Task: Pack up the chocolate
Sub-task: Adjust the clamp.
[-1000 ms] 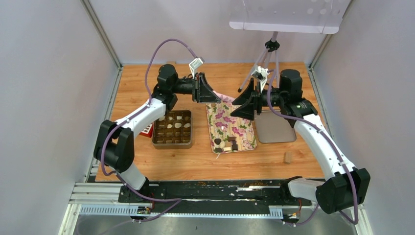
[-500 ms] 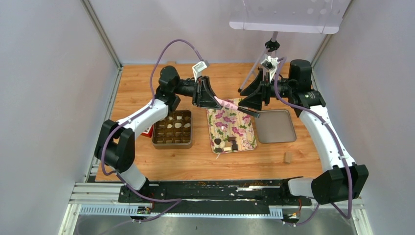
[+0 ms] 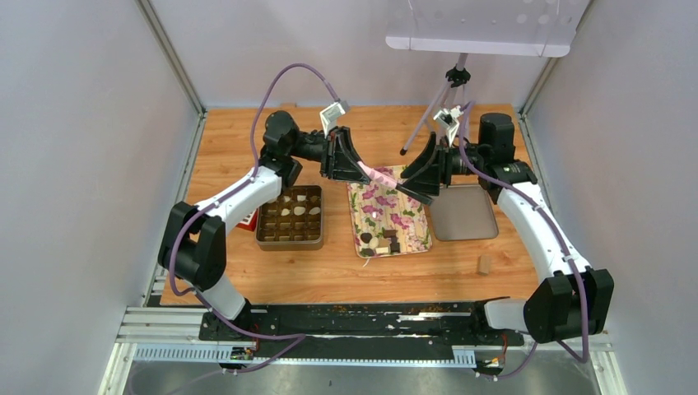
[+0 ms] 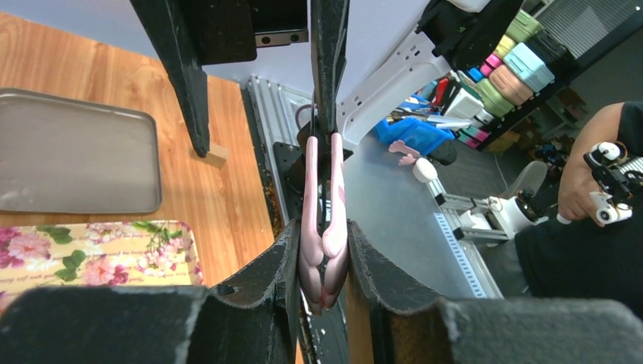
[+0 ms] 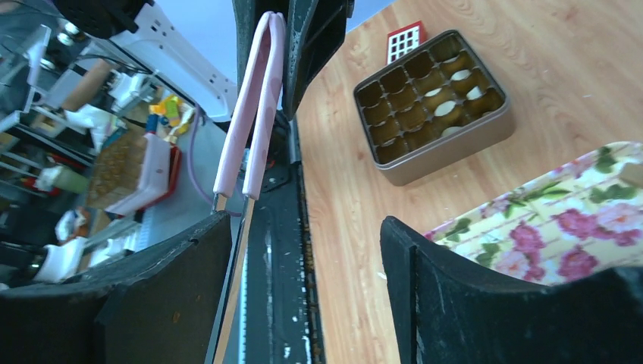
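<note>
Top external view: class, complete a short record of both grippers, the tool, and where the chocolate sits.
left gripper: shut on pink tongs, held in the air
right gripper: open, by the tongs' free end
chocolate: some at the near end of the floral tray, some in the compartment tin
tin fill: partial
grey tray: right of the floral tray

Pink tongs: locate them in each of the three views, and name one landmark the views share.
Top external: pink tongs in the upper middle, at the far end of the floral tray.
Left wrist: bottom centre, pinched in the left gripper, running up the picture.
Right wrist: upper left of centre, slanting down to the left.
Shared landmark: the floral tray, visible in all three.
</note>
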Robot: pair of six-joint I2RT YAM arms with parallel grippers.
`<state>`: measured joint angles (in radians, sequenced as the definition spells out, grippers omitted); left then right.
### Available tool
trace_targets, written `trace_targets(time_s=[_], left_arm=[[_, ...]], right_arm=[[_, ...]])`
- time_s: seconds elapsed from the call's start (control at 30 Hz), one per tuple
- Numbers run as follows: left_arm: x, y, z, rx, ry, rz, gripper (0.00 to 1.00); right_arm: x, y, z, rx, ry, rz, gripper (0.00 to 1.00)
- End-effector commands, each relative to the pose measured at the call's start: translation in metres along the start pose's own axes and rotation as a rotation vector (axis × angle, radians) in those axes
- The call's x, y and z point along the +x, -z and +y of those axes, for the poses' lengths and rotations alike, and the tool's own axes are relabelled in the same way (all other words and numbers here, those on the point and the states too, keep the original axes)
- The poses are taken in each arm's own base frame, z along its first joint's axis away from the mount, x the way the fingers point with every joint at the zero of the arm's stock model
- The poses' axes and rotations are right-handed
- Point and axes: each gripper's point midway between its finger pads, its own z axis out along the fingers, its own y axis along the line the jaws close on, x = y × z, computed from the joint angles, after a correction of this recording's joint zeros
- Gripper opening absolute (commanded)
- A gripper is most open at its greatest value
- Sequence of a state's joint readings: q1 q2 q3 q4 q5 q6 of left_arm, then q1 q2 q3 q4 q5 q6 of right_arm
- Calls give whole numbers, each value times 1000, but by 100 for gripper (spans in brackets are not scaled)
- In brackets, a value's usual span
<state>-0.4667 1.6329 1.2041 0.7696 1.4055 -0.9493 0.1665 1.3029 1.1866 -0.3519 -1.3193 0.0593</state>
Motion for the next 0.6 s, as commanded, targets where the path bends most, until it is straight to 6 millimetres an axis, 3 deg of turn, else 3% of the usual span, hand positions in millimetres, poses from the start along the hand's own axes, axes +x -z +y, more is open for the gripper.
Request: trace_targets(time_s=[0.0,0.2,0.4,0.57], left_arm=[[-16,2,-13,-7,-90,-33,21],[-20,1,-10,-15,-89,-47,20],[-17,2,-16,-1,-95,-28,20],[-18,2,-16,-4,-95,-33,20]], right_arm=[[-7,2,26,-98,-36,-9,73],[-10,1,25,-91,-50,-21,73],[-42,9,7,17,-15,-87,73],[-45,9,8,-12,-26,-78,73]])
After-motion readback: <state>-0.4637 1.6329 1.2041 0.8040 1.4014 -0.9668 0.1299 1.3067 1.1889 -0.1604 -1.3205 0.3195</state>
